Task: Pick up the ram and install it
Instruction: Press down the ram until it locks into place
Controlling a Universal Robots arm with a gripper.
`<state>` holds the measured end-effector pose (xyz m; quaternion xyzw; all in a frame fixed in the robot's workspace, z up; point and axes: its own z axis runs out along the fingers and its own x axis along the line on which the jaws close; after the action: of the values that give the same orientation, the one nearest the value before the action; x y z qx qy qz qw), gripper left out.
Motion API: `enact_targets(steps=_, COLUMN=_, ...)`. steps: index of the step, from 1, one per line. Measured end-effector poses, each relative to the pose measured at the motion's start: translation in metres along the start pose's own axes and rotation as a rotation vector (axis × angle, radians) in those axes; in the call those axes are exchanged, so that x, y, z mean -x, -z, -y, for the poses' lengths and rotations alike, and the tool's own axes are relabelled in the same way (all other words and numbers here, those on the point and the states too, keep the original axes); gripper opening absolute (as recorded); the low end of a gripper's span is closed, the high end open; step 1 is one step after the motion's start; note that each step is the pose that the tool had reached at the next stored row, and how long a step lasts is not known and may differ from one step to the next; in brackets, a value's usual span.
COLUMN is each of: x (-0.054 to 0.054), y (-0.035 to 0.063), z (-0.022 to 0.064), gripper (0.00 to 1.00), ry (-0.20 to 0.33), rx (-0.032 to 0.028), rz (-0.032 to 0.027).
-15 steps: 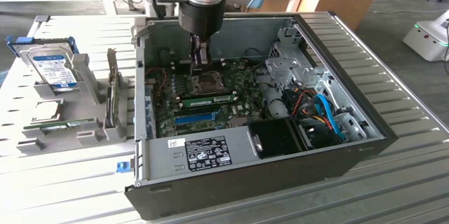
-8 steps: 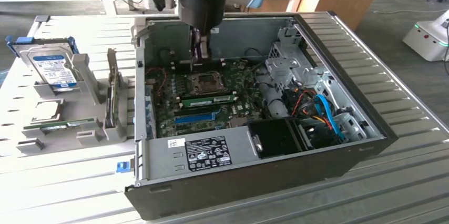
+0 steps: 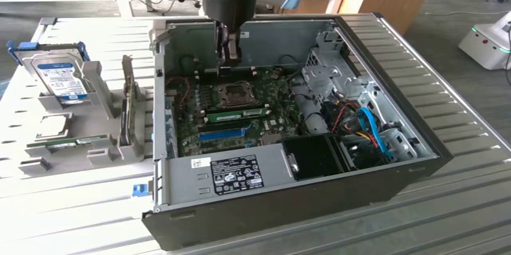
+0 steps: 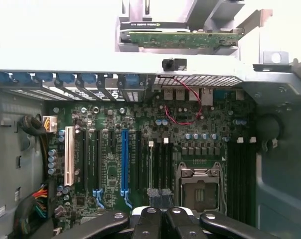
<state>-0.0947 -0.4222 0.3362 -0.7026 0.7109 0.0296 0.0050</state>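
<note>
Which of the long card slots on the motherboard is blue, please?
The blue slot is the single bright-blue one; it stands between black slots, and the white slot lies beyond those.

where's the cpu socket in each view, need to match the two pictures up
exterior view: the cpu socket sits on the motherboard inside the open case, just under the gripper.
wrist view: the cpu socket lies between two banks of dark slots, close to the gripper.
shared landmark: the long blue slot, a few slots away from the socket.
</note>
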Motion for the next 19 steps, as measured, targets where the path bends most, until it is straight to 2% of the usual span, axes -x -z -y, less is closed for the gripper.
enact_targets(steps=7, x=0.0, y=0.0002, z=0.0008, gripper=0.11, ry=0.0, rx=0.0002, rz=-0.0004)
enact_targets(steps=19, x=0.0, y=0.0007, z=0.0168, gripper=0.11, ry=0.0, rx=0.0001, rz=-0.0002)
